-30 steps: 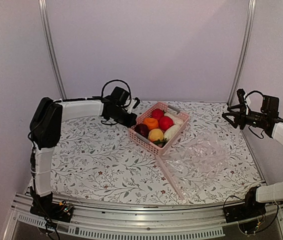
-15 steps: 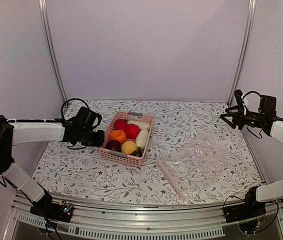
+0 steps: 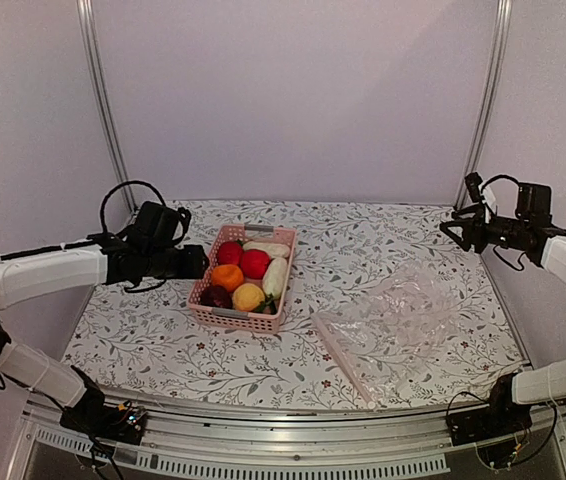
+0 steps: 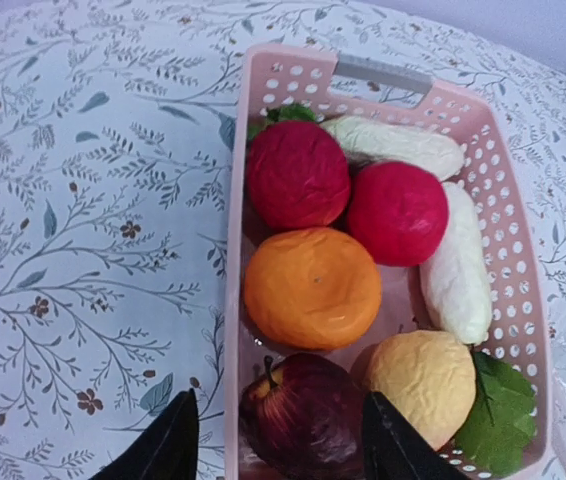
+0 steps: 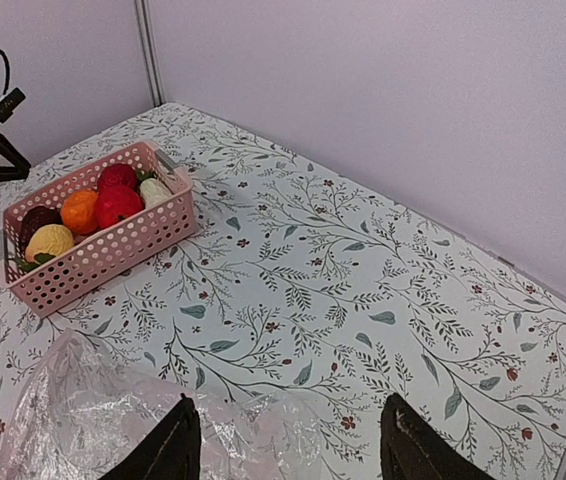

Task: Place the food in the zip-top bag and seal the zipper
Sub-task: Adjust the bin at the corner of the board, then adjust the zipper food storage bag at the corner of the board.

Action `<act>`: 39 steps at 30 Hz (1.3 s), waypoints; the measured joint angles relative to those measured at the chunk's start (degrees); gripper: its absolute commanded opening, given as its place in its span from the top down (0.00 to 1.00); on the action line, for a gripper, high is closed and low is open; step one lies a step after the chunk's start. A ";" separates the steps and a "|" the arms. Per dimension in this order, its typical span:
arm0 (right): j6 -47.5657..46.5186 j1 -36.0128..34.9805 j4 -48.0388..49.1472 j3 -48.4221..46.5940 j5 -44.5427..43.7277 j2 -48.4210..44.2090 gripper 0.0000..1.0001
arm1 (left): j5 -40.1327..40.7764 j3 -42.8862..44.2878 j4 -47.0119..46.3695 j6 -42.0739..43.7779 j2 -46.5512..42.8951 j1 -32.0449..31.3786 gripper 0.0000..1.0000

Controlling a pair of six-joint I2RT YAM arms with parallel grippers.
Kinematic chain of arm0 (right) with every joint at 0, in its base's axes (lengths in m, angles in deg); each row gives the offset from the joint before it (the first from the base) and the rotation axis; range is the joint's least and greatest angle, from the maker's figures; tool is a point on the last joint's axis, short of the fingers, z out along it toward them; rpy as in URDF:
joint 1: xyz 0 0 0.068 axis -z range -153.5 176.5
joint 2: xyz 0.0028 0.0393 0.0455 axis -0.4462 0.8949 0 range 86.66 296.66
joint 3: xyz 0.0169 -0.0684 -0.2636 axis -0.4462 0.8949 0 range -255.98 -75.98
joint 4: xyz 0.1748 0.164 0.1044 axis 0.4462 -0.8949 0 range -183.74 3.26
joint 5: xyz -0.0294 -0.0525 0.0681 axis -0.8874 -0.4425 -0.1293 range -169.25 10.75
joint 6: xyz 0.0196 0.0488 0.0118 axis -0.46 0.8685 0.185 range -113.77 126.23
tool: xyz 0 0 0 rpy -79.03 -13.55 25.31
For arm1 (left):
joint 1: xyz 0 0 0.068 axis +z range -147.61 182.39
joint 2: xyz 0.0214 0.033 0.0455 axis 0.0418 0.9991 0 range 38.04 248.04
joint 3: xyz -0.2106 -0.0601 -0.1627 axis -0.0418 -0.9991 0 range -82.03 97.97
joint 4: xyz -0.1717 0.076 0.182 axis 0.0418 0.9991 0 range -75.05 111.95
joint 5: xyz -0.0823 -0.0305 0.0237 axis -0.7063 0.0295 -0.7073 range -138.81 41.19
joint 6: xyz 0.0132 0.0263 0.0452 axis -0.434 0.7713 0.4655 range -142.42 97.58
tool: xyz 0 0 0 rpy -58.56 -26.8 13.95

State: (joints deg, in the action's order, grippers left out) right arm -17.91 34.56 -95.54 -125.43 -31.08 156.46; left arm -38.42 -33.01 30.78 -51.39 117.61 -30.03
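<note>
The food lies in a pink lattice basket [image 3: 235, 318] at the left middle of the table: two red pieces [image 4: 298, 175], an orange [image 4: 311, 288], a dark maroon apple [image 4: 308, 420], a yellow lemon [image 4: 433, 385] and white radish pieces [image 4: 458, 275]. My left gripper [image 4: 278, 455] is open and holds nothing. One finger is outside the basket's left wall [image 4: 233, 300] and the other is above the apple. The clear zip-top bag [image 3: 398, 315] lies flat to the right, with its pink zipper [image 3: 341, 360] facing the basket. My right gripper [image 3: 449, 228] hovers open, high at the back right, above the bag's far edge [image 5: 113, 420].
Aluminium posts [image 3: 103, 100] [image 3: 483, 100] and pale walls close off the back and sides. The front rail [image 3: 283, 440] runs along the near table edge. A strip of flowered tablecloth [image 3: 303, 290] separates the basket and the bag.
My left gripper, shut on the basket's wall, dragged the basket from mid-table to the left, then opened and let go. The right arm barely shifted.
</note>
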 measured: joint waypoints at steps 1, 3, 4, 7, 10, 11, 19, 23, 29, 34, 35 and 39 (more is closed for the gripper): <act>0.09 -1.18 -0.83 -0.98 -1.86 -0.50 0.39 | 0.20 1.70 -0.02 1.51 -1.33 -0.46 0.43; -0.76 -6.84 -3.23 -2.97 -6.84 -2.10 0.39 | 0.15 4.28 -0.13 4.44 -2.91 -1.20 0.42; -1.53 -10.58 -4.33 -3.80 -9.09 -3.10 0.39 | 0.09 6.05 -0.33 6.14 -3.61 -1.70 0.41; -3.80 -23.17 -8.63 -5.20 -14.05 -6.21 0.40 | -0.04 10.43 -1.88 10.95 -4.07 -2.67 0.37; -4.98 -34.60 -13.53 -5.33 -17.68 -7.06 0.42 | -0.09 12.39 -4.35 14.97 -3.23 -2.80 0.37; -5.33 -37.33 -14.82 -5.22 -18.32 -6.51 0.44 | -0.02 12.50 -5.46 16.24 -2.78 -2.80 0.37; -6.91 -52.70 -21.46 -1.49 -25.05 4.76 0.27 | 1.44 6.82 -13.53 21.44 0.83 -0.61 0.36; -5.88 -57.31 -22.01 -1.49 -27.28 9.25 0.22 | 3.10 3.72 -14.95 22.69 0.50 0.94 0.35; -2.73 -62.64 -21.09 -4.00 -34.97 16.63 0.19 | 4.94 3.50 -17.03 24.00 -0.87 2.19 0.35; -0.04 -66.23 -19.52 -6.71 -43.85 21.99 0.13 | 4.87 3.52 -17.77 23.76 -1.18 4.94 0.36; 0.44 -66.86 -19.21 -7.10 -45.57 22.69 0.12 | 4.87 3.52 -17.77 23.58 -1.20 5.53 0.36; 1.92 -70.34 -17.11 -8.46 -54.38 25.75 0.13 | 4.70 3.52 -18.03 22.77 -1.27 7.41 0.36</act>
State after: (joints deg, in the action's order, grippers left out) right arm -15.99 -35.78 -112.66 -133.89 -85.46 182.21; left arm -33.72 -29.50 12.75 -28.62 116.34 -22.62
